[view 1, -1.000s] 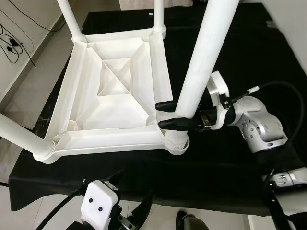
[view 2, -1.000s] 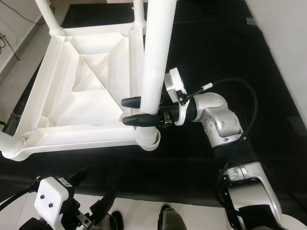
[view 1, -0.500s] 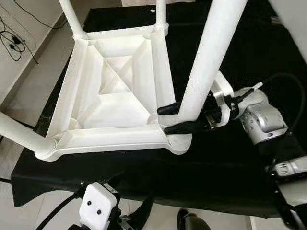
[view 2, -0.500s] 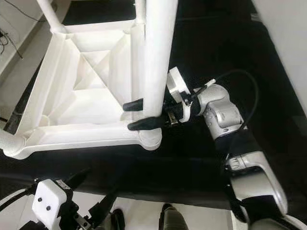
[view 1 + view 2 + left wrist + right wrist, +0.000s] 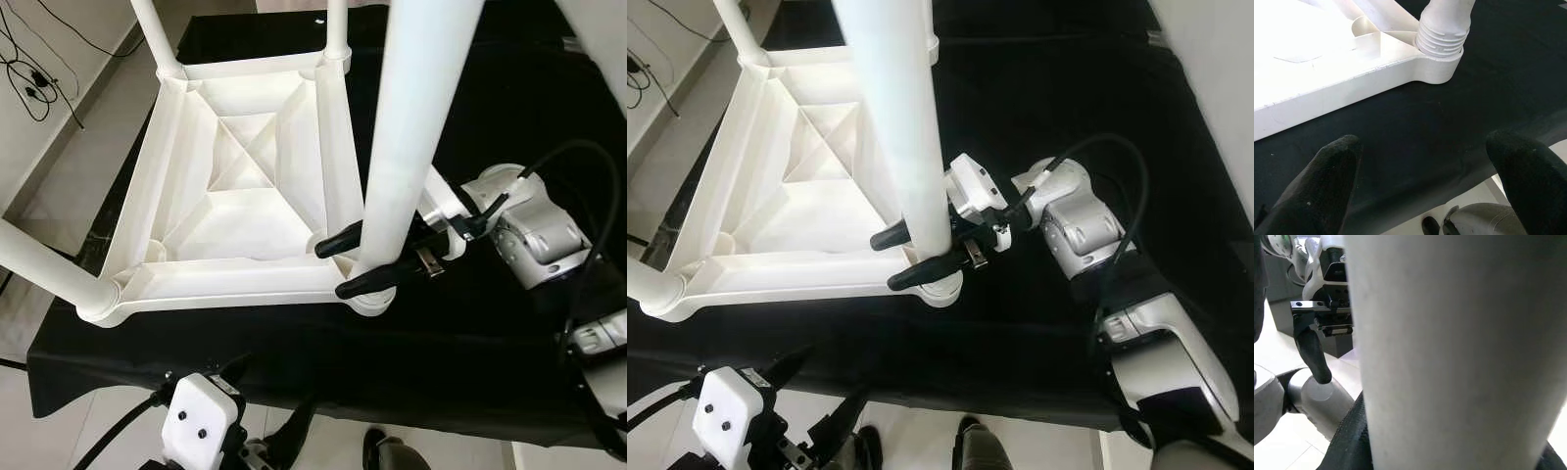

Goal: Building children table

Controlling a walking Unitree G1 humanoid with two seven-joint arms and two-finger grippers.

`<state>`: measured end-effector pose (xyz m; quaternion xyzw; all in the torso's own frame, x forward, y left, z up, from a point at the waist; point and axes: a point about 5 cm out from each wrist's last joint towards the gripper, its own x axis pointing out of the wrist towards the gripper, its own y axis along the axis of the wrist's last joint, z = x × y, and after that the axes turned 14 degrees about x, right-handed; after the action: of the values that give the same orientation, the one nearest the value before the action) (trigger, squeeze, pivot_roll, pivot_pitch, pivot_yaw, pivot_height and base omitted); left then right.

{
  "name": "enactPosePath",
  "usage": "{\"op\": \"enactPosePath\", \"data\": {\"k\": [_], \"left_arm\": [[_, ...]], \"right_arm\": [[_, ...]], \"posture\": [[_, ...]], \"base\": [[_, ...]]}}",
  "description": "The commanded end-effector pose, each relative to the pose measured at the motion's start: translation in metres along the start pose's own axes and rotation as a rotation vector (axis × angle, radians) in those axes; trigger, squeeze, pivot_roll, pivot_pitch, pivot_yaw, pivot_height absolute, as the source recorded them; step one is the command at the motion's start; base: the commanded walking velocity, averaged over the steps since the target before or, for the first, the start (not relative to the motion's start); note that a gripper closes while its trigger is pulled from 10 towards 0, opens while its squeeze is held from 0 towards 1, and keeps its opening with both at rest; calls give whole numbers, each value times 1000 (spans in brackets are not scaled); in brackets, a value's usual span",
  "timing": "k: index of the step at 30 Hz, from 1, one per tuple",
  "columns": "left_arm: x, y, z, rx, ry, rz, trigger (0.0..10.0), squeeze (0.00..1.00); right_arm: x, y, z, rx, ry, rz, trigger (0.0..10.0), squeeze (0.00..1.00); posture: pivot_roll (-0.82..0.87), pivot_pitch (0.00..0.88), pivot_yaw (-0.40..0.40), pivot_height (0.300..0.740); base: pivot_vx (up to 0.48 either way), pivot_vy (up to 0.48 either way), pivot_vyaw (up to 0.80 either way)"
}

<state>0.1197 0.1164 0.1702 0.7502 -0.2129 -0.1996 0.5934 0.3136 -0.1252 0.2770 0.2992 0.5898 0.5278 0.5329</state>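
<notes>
Threads on leg appear from left wrist; right pincer clamps it, left pincer gapes.

silver arm; black cable; white wrist housing

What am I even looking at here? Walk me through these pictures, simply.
This is a humanoid robot assembling a small white plastic table, which lies upside down on a black cloth. The two wide pictures come from cameras on its head, looking down. The other two come from cameras on its wrists. The right gripper, two long black fingers on a silver arm, clamps a white table leg standing in the near corner socket, where screw threads show. The left gripper is held open above the cloth, in front of the table's near edge, holding nothing.
</notes>
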Motion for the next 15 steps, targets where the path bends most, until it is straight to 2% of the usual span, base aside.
{"op": "enactPosePath", "data": {"k": [1, 7, 10, 12, 15], "left_arm": [[-2, 0, 3, 1, -18, -16, 10000, 0], [-1, 0, 3, 0, -17, -13, 10000, 0], [-1, 0, 3, -1, -16, -12, 10000, 0], [-1, 1, 3, -2, -15, -10, 10000, 0], [-1, 1, 3, -3, -14, -10, 10000, 0]], "right_arm": [[6, -12, -2, 69, 31, -23, 10000, 0], [5, -12, 4, 132, 20, -8, 10000, 0], [4, -9, 6, 160, 15, 25, 10000, 0], [2, -6, 12, 186, -9, 105, 10000, 0], [2, -8, 14, 187, -29, 116, 10000, 0]], "posture": [[120, 301, 48, 740], [118, 299, 46, 740], [115, 299, 45, 740], [114, 301, 44, 740], [117, 304, 43, 740]], "base": [[0, 0, 0], [0, 0, 0], [0, 0, 0], [0, 0, 0], [0, 0, 0]]}}
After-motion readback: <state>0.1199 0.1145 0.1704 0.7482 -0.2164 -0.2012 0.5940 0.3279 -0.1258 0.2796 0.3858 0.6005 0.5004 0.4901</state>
